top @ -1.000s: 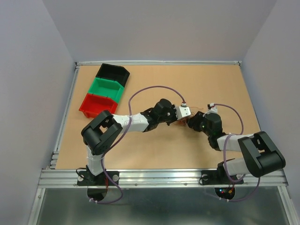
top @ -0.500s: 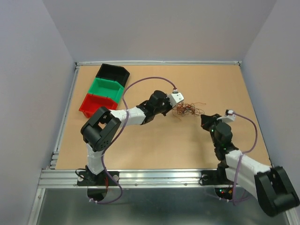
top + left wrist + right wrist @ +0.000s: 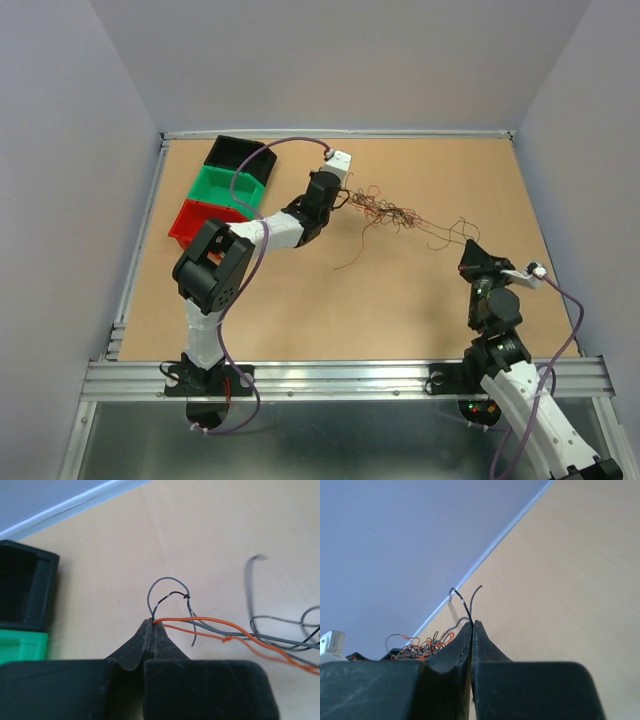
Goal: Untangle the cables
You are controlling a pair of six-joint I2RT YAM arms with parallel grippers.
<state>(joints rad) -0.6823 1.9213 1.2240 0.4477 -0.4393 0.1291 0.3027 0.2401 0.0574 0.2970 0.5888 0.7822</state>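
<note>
The cables [image 3: 395,214], many thin curly wires in orange, brown, black and grey, are held at both ends by my claws. My left claw [image 3: 152,625] is pressed together on a few orange, grey and black strands. My right claw [image 3: 471,624] is clamped on two thin ends, one black and one grey.

Going outward from the left claw [image 3: 343,192], the wires run as a long loose line above the brown wooden bench [image 3: 300,300] to the right claw [image 3: 468,246]. They lie over the far middle part of the bench, to the right of the row of three plastic bins [image 3: 222,197] in black, green and red. One strand hangs down from the line toward the bench.

I judge the task as only begun. The bundle is drawn out and looser, but a dense knot is still there near the middle of the line, and I see no wire lying free by itself. Most of the separating is left.

One second ago my two claws were close together in the middle of the bench, with the tangle almost hidden between them. Half a second ago it was a compact clump beside the left claw. Now the left claw has gone toward the bins, the right claw has pulled back to the near right, and the clump is stretched.
</note>
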